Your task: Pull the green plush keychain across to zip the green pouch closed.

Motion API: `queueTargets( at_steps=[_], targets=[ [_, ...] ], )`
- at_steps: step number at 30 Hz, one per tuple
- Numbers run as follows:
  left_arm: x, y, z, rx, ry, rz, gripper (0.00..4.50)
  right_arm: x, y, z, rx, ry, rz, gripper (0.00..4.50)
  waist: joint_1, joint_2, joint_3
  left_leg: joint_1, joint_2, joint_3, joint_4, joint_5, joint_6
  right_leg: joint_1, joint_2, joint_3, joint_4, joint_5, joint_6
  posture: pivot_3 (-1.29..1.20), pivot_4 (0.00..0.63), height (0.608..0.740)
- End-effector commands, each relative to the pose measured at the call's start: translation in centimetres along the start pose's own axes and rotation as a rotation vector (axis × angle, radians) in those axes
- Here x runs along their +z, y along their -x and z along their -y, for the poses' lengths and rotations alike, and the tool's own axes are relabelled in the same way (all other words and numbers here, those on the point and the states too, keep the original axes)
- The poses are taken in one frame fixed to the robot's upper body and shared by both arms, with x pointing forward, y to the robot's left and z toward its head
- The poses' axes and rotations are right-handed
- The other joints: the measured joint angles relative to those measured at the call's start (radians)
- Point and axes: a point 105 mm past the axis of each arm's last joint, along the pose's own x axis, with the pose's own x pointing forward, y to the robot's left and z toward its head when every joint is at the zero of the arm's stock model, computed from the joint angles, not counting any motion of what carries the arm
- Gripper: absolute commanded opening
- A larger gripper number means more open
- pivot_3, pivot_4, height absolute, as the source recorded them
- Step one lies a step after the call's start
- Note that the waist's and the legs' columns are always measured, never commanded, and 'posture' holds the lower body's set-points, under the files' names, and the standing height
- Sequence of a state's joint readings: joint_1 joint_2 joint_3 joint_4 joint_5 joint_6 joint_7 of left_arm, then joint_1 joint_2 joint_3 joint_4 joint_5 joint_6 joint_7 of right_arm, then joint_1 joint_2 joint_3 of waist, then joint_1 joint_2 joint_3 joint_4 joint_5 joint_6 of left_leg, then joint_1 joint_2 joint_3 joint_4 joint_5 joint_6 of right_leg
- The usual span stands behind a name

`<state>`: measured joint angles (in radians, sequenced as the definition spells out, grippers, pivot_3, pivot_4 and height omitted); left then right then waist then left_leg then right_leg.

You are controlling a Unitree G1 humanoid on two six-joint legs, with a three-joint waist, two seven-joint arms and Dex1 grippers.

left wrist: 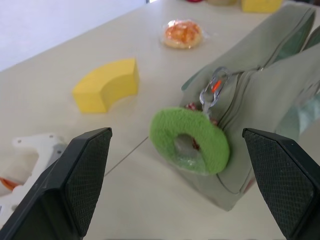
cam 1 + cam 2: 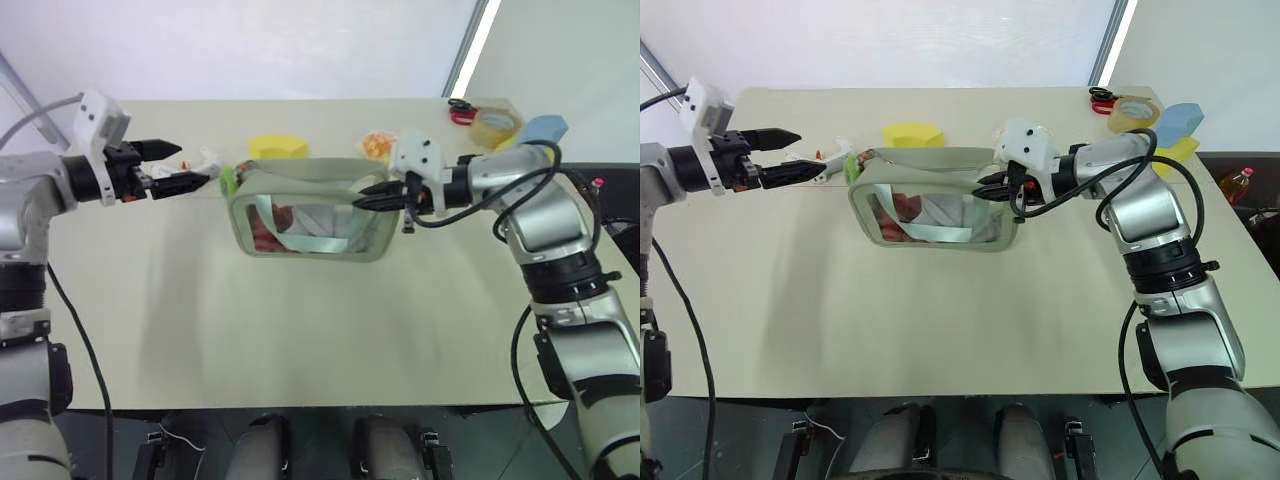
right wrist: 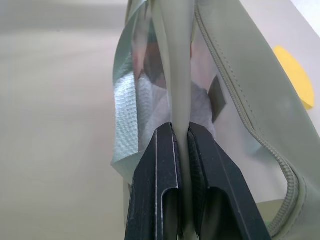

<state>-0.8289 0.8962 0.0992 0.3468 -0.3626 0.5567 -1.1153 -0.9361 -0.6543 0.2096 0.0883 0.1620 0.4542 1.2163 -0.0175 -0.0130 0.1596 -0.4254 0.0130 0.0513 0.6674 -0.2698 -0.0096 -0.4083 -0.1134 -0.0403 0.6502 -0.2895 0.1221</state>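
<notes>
The green pouch point(image 2: 310, 215) lies in the middle of the table, its clear panel showing items inside and its pale strap draped over the top. The green plush keychain point(image 1: 190, 134) hangs from the zipper pull at the pouch's left end, also seen from the head camera point(image 2: 228, 180). My left gripper point(image 2: 192, 165) hovers open just left of the keychain, its fingers apart on either side and touching nothing. At the pouch's right end, my right gripper point(image 2: 362, 198) is shut on a fold of the pouch's sage fabric point(image 3: 181, 100).
Behind the pouch lie a yellow curved block point(image 2: 277, 147) and an orange snack packet point(image 2: 377, 145). A white toy point(image 2: 203, 160) sits under the left gripper. A tape roll point(image 2: 497, 125), red scissors point(image 2: 460, 110) and a blue block point(image 2: 543, 128) occupy the far right corner.
</notes>
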Motion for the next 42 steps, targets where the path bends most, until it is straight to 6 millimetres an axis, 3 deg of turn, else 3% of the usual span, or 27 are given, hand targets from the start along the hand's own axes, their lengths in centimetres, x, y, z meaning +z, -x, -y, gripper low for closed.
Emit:
queueTargets(
  at_steps=[1, 7, 14, 18, 24, 30, 33, 35, 38, 42],
  targets=[
    [-0.7, -0.9, -0.4, 0.014, -0.022, -0.002, 4.50, 0.7, 0.5, -0.7, 0.021, 0.042, 0.011, 0.03, 0.003, 0.000, 0.000, 0.000, 0.000, 0.000, 0.000, 0.000, 0.000, 0.000, 0.000, 0.000, 0.000, 0.000, 0.000, 0.00, 0.150, 0.740],
    [-1.1, -3.9, -0.5, 0.006, 0.029, 0.044, 4.50, 0.6, 0.6, -0.9, 0.018, 0.042, 0.002, 0.03, 0.003, 0.000, 0.000, 0.000, 0.000, 0.001, 0.001, 0.000, 0.000, 0.001, 0.000, -0.001, 0.000, 0.000, 0.000, 0.00, 0.150, 0.740],
    [-1.0, -5.4, 0.3, -0.052, 0.035, 0.063, 4.50, 0.6, 0.5, -0.7, 0.003, 0.037, -0.002, 0.03, 0.001, 0.000, 0.000, 0.000, 0.000, 0.001, 0.001, 0.000, 0.000, 0.001, 0.000, -0.001, 0.000, 0.000, 0.000, 0.00, 0.150, 0.740],
    [-1.0, -5.5, 0.7, -0.076, 0.055, 0.080, 3.16, 0.6, 0.5, -0.6, -0.003, 0.037, 0.001, 0.00, 0.001, 0.000, 0.000, 0.000, 0.000, 0.001, 0.001, 0.000, 0.000, 0.001, 0.000, -0.001, 0.000, 0.000, 0.000, 0.00, 0.150, 0.740],
    [0.0, -5.0, 0.5, -0.076, 0.045, 0.101, 0.07, 0.4, 0.6, -0.3, -0.020, 0.038, -0.003, 0.00, 0.001, 0.000, 0.000, 0.000, 0.000, 0.001, 0.001, 0.000, 0.000, 0.001, 0.000, -0.001, 0.000, 0.000, 0.000, 0.00, 0.150, 0.740],
    [4.1, -3.2, -0.4, -0.084, 0.038, 0.188, 0.03, 0.2, 0.9, 0.0, -0.035, 0.041, -0.014, 0.00, 0.001, -0.001, 0.000, 0.000, 0.000, 0.001, 0.001, 0.000, 0.000, 0.001, 0.000, -0.001, 0.000, 0.000, 0.000, 0.00, 0.150, 0.740],
    [6.9, -3.5, 1.2, -0.186, 0.034, 0.257, 0.03, 0.2, 0.9, 0.1, -0.043, 0.043, -0.015, 0.00, 0.002, -0.001, 0.000, 0.000, -0.001, 0.001, 0.001, 0.000, 0.000, 0.001, 0.000, -0.001, 0.000, 0.000, 0.000, 0.00, 0.150, 0.740],
    [8.3, -4.7, 3.1, -0.277, 0.031, 0.294, 0.03, 0.2, 0.9, 0.2, -0.044, 0.045, -0.015, 0.00, 0.005, -0.001, 0.000, 0.000, -0.001, 0.001, 0.001, 0.000, 0.000, 0.001, 0.000, -0.001, 0.000, 0.000, 0.000, 0.00, 0.150, 0.740],
    [8.5, -6.2, 4.8, -0.338, 0.028, 0.292, 0.03, 0.2, 0.8, 0.2, -0.049, 0.046, -0.014, 0.00, 0.003, -0.001, 0.000, 0.000, -0.001, 0.000, 0.002, 0.000, 0.000, 0.003, -0.001, -0.002, 0.000, 0.000, 0.000, 0.00, 0.150, 0.740],
    [6.7, -7.9, 6.1, -0.375, 0.004, 0.226, 0.03, 0.1, 0.9, 0.3, -0.062, 0.045, -0.018, 0.00, -0.004, -0.001, 0.000, 0.000, -0.001, 0.000, 0.001, 0.000, 0.000, 0.001, 0.000, -0.002, 0.000, 0.000, 0.000, 0.00, 0.150, 0.740]
  ],
)
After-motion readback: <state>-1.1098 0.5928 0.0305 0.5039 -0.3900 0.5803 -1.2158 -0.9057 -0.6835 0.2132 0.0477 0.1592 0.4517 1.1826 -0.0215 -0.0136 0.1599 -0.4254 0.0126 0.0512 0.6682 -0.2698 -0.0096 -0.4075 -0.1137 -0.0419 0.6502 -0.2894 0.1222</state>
